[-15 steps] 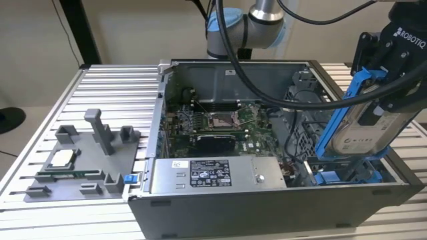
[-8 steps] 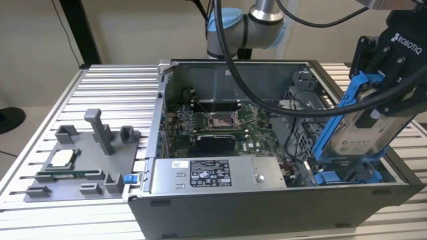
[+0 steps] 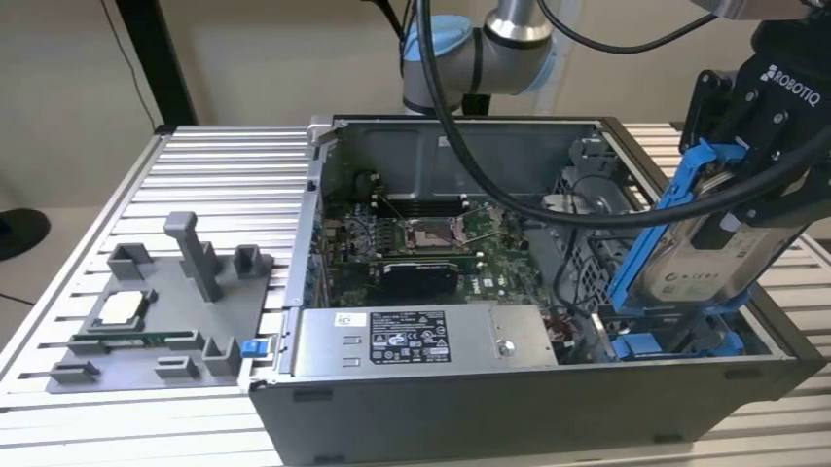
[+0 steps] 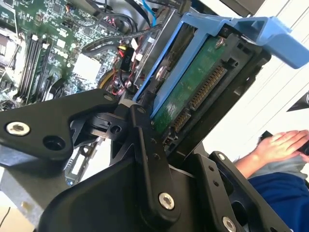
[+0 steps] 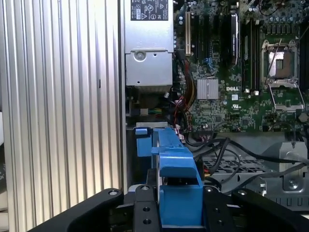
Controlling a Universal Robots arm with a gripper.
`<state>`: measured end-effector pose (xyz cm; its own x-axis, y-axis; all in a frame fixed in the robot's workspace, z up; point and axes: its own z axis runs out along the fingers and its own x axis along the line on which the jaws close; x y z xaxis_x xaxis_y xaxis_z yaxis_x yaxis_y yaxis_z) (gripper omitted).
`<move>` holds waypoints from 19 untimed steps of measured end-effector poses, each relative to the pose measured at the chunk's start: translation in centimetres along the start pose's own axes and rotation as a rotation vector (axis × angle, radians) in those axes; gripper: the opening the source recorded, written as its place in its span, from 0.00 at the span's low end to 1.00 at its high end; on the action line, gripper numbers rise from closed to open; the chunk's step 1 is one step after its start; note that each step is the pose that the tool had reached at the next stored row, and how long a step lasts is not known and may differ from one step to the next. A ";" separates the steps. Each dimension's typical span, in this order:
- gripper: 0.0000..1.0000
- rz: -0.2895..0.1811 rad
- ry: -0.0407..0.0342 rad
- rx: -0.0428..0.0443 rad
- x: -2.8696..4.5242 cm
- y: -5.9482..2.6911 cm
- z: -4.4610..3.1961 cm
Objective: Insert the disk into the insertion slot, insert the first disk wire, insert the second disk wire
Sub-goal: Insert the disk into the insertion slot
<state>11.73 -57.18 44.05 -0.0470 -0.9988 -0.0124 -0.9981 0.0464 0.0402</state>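
At the exterior view's right, the arm's black jaws were clamped shut on the flat silver-grey disk (image 3: 698, 275) in its bright blue plastic carrier. It hung tilted, its lower end just above the grey metal insertion slot (image 3: 675, 342) with blue rails, and was not yet seated, so the first step seemed in hand. White printed labels marked the disk and, farther in, the grey power-supply box (image 3: 520, 341). Beyond lay the green motherboard (image 3: 422, 248).

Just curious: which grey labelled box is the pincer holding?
The hard drive in the blue carrier, tilted steeply; the power-supply box lies flat in the case.
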 end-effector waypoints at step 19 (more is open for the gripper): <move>0.00 -0.013 -0.0270 0.0026 0.25 -0.31 1.96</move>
<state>11.95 -57.41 42.08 -0.0346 -0.9986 -0.0400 -0.9988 0.0332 0.0372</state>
